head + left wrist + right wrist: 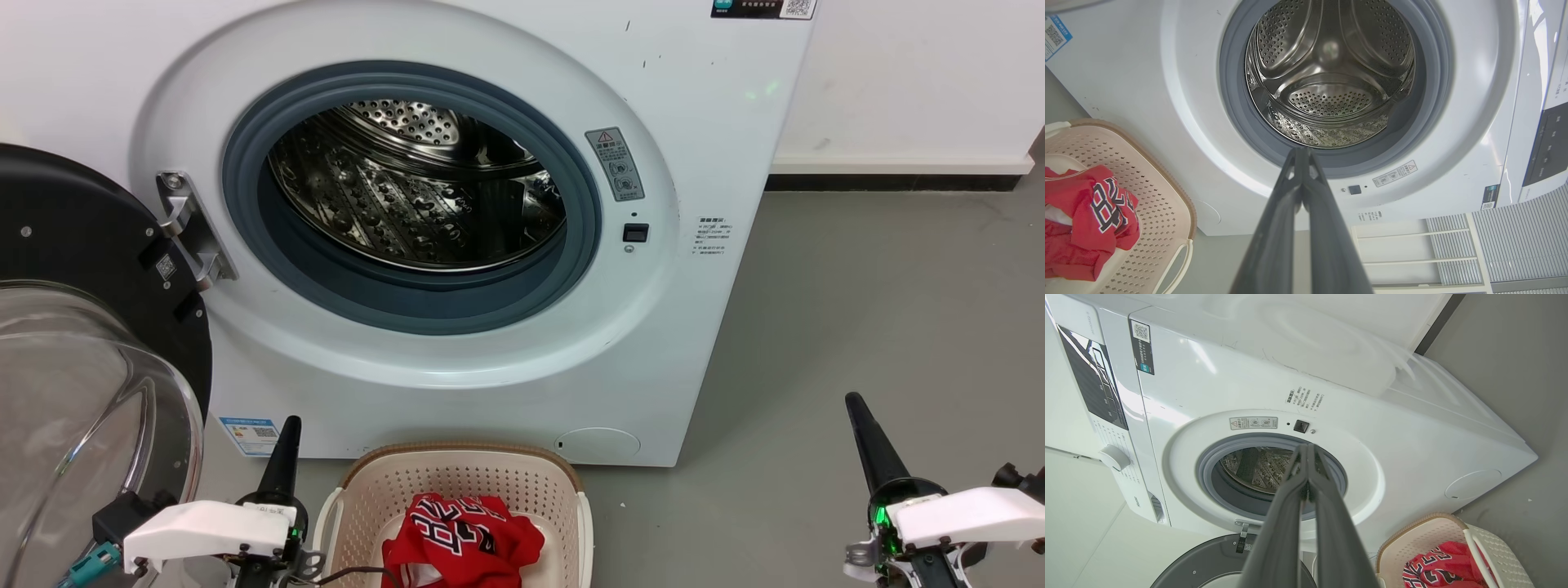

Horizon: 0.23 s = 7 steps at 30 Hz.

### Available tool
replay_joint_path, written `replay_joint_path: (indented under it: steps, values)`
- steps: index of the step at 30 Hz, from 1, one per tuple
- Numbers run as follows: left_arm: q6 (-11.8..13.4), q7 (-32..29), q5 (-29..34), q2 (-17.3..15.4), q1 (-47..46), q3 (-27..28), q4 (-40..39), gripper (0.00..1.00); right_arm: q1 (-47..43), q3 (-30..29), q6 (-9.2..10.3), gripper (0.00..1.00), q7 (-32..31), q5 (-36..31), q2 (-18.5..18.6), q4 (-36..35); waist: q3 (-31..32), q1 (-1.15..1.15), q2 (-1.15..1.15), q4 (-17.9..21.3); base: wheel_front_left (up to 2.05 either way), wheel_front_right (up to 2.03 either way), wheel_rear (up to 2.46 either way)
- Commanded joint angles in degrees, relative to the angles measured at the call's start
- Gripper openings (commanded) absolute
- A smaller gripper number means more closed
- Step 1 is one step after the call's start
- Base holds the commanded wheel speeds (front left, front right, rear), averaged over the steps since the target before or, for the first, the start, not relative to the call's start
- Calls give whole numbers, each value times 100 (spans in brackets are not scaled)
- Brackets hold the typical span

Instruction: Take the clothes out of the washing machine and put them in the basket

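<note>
the washing machine (490, 384) stands with its black-rimmed glass door (90, 269) swung wide open beside the porthole; the perforated steel drum (424, 196) shows through the grey gasket; the basket (461, 449) sits on the grey floor (857, 310) just in front of the machine's base, below the porthole; the clothes (461, 539), red with black white-edged lettering, lie crumpled in the basket, outside the machine; the left hand (290, 429) hangs before the machine's lower front, between the door and the basket, its two fingers pressed together with nothing between them; the right hand (857, 408) hangs past the machine's side opposite the door, over the floor, fingers likewise closed tip to tip, holding nothing.
</note>
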<state>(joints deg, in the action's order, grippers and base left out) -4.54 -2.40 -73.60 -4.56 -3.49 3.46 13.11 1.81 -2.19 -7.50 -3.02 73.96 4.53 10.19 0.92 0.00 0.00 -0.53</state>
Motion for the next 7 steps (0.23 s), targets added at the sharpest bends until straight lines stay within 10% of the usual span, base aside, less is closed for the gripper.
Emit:
replay_joint_path:
  steps: [1, 7]
  values:
    - [-58, -42, -124, 12, -110, 32, -17, 0, 143, -19, 1, 0, -6, 145, 30, -2, -3, 0, 0, 1, 0, 0, 0]
    - [-98, -100, -412, 42, -148, 80, 1, 0, 197, -52, 1, 0, -37, 458, 25, 60, -18, 0, 0, 9, 0, 0, 0]
